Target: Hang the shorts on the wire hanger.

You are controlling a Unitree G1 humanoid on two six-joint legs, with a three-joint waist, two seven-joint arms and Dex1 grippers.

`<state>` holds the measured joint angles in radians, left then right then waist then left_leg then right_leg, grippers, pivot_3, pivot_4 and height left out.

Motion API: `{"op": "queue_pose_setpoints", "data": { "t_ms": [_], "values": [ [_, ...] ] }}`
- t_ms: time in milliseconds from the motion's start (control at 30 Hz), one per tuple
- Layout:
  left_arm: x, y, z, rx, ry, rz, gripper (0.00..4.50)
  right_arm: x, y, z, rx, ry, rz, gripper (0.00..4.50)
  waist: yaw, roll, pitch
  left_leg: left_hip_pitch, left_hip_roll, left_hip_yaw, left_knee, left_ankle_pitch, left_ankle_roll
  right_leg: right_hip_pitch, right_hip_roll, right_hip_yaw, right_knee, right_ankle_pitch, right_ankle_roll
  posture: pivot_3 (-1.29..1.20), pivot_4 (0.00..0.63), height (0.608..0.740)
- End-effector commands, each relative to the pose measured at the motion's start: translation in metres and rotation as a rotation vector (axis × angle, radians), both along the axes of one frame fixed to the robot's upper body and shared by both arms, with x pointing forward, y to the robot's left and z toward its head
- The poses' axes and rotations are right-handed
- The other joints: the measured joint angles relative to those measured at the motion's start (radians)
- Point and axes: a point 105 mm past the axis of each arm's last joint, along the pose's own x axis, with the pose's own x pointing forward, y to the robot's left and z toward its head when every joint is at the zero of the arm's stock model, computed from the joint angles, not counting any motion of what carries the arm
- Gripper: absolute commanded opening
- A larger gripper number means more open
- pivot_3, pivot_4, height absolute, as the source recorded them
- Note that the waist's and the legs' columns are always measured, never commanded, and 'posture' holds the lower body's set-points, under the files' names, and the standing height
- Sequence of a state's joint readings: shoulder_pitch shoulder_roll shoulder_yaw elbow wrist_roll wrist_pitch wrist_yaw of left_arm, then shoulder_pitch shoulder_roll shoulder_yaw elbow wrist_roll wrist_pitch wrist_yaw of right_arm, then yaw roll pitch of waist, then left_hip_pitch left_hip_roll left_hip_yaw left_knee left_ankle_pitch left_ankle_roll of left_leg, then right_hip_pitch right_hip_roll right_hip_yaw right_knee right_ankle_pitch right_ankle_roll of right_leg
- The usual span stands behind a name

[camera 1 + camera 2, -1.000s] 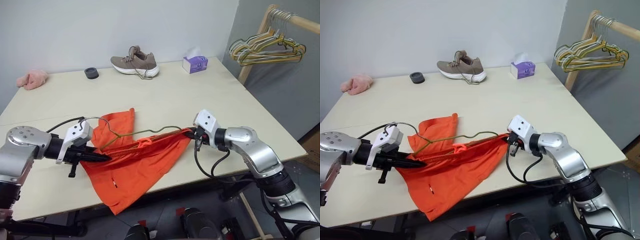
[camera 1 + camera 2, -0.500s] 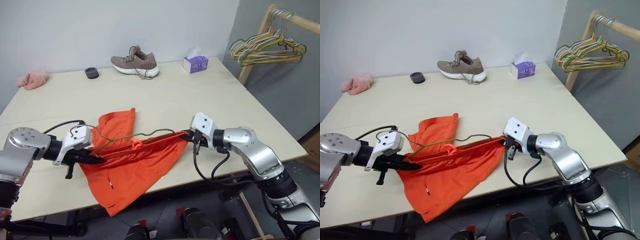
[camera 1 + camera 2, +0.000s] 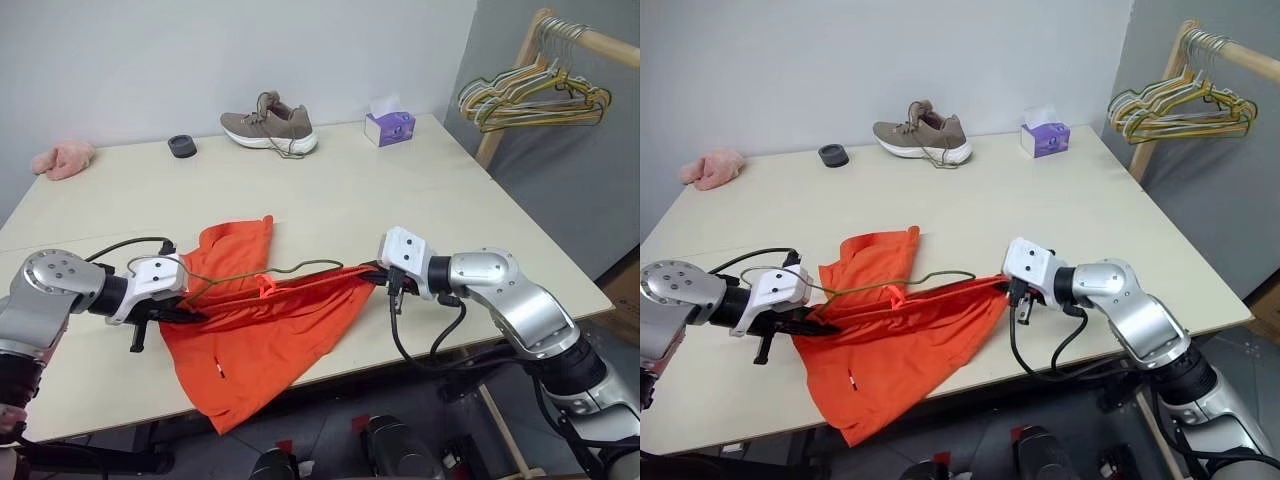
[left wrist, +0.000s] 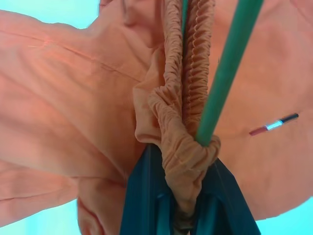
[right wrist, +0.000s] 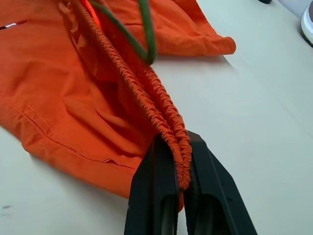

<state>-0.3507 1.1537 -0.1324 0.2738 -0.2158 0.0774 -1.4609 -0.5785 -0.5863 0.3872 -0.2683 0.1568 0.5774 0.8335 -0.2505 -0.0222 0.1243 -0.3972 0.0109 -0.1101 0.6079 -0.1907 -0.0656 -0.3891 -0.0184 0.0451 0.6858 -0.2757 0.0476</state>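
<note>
Over the worktop [image 3: 420,190] front edge, our orange shorts [image 3: 265,330] have sagged lower; left gripper [image 3: 190,316] and right gripper [image 3: 378,275] each pinch the stretched waistband, the wire hanger [image 3: 262,270] lying flatter, seemingly threaded inside.

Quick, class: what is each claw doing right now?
Left claw: closed on the shorts' waistband, beside the hanger wire.
Right claw: closed on the waistband.
</note>
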Motion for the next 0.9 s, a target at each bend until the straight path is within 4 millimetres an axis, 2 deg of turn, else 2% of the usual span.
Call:
{"op": "queue_pose_setpoints", "data": {
  "t_ms": [33, 333, 567, 833, 900],
  "values": [
    [-0.01, 0.035, -0.002, 0.173, 0.059, 0.069, 0.0, 0.024, -0.03, 0.013, -0.039, -0.072, -0.154, 0.0, 0.001, 0.0, 0.0, 0.0, 0.0, 0.0, 0.0, 0.0, 0.0, 0.0, 0.0, 0.0, 0.0, 0.0, 0.0, -0.21, 0.05, 0.74],
    [-0.004, 0.049, -0.006, 0.248, 0.042, 0.113, 0.0, 0.018, -0.022, 0.014, -0.051, -0.08, -0.107, 0.0, 0.001, 0.0, 0.0, 0.0, 0.0, 0.0, 0.0, 0.0, 0.0, 0.0, 0.0, 0.0, 0.0, 0.0, 0.0, -0.21, 0.053, 0.74],
    [0.0, 0.061, -0.008, 0.343, 0.027, 0.126, 0.0, 0.012, -0.009, 0.026, -0.055, -0.146, -0.066, 0.0, 0.001, 0.0, 0.0, 0.0, 0.0, 0.0, 0.0, 0.0, 0.0, 0.0, 0.0, 0.0, 0.0, 0.0, 0.0, -0.21, 0.057, 0.74],
    [0.007, 0.063, -0.012, 0.431, -0.005, 0.092, 0.0, 0.007, 0.018, 0.029, -0.134, -0.28, 0.015, 0.0, 0.0, 0.0, 0.0, 0.0, 0.0, 0.0, 0.0, 0.0, 0.0, 0.0, 0.0, 0.0, 0.0, 0.0, 0.0, -0.22, 0.057, 0.74],
    [0.012, 0.06, -0.01, 0.45, -0.033, 0.072, 0.0, 0.008, 0.023, 0.021, -0.174, -0.299, 0.031, 0.0, 0.0, 0.001, 0.0, 0.0, 0.0, 0.0, 0.0, 0.0, 0.0, 0.0, 0.0, 0.0, 0.0, 0.0, 0.0, -0.22, 0.056, 0.74]
  ]
}}
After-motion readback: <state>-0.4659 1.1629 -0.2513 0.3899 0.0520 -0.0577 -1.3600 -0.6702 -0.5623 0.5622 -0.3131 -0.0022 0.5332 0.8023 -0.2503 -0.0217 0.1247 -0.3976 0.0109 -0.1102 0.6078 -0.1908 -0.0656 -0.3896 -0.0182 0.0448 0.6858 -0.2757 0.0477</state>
